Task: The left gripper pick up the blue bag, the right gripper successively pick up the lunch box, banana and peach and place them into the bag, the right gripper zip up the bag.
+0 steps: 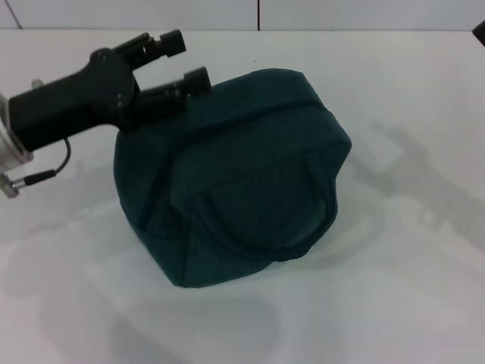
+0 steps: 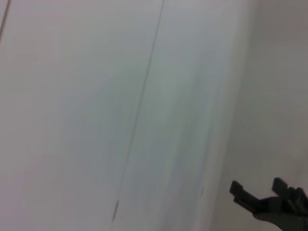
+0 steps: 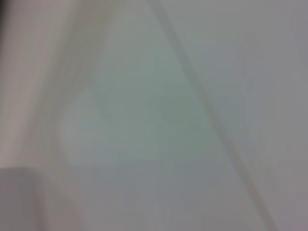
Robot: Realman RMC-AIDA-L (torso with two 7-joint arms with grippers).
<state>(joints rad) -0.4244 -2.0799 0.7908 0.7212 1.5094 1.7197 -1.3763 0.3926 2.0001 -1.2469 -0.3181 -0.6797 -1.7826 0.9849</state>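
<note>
Head view: the left gripper comes in from the left edge with its two black fingers spread apart, nothing between them. The lower finger is right at the top-left shoulder of the blue bag, touching the fabric or just short of it, honestly can't tell which. So it's open and not clamped on anything. The bag sits on the white bench just right of and below the gripper, pretty much middle of the view. It's slumped and tilted, with one padded loop handle lying flat against the side facing the camera. The zipper seam runs along the top from the gripper end off to the right, and that's roughly the bag's long axis too. The zipper looks closed. A tiny dark sliver at the top right edge may be the right arm; no gripper visible there.

Left wrist view: mostly blurry white surface with a thin seam line, plus another black gripper poking in at the lower corner, fingers parted.

Right wrist view: blurred pale surface, no gripper or bag visible.
</note>
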